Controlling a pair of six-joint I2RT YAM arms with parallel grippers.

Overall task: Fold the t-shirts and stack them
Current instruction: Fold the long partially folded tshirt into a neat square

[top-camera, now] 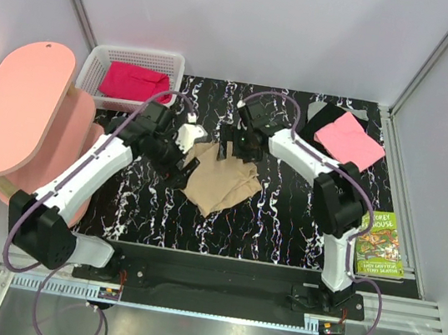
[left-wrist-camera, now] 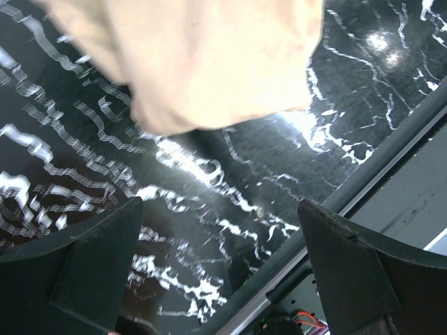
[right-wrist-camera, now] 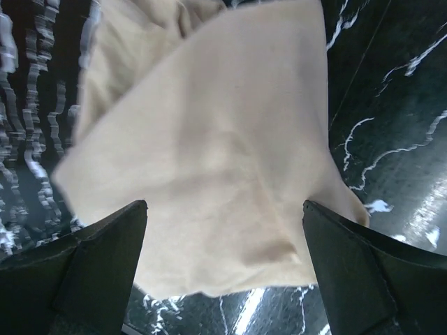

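Status, approx. mid-task.

1. L tool (left-wrist-camera: 220, 209): released, jaws standing wide apart w/ nothing between them. It is hovering over bare tabletop (top-camera: 282, 227), w/ the edge of the tan shirt (top-camera: 221, 186) lying just beyond the fingertips.
2. R tool (right-wrist-camera: 225, 209): also released, jaws spread. It is hanging directly above the tan cloth and is not pinching it, as far as the wrist view shows.
3. Tan shirt: lying at tabletop centre between both tools, bunched and creased, w/ one flap doubled over. Judged as the fold in progress, not a finished one.
4. Pink shirt (top-camera: 350, 140): sitting at 2 o'clock as a flat, roughly square packet on top of the black shirt (top-camera: 326, 115). Judged as three items done and stacked, with a grey one at the bottom, though the black one is mostly hidden, so its fold can't be confirmed.
5. Magenta-red shirt (top-camera: 135, 83): waiting in the white basket (top-camera: 136, 52) at 11 o'clock, not yet taken out.

Remaining, by estimate: finish the tan fold, move it to the 2 o'clock stack, then take, fold and stack the magenta-red shirt.
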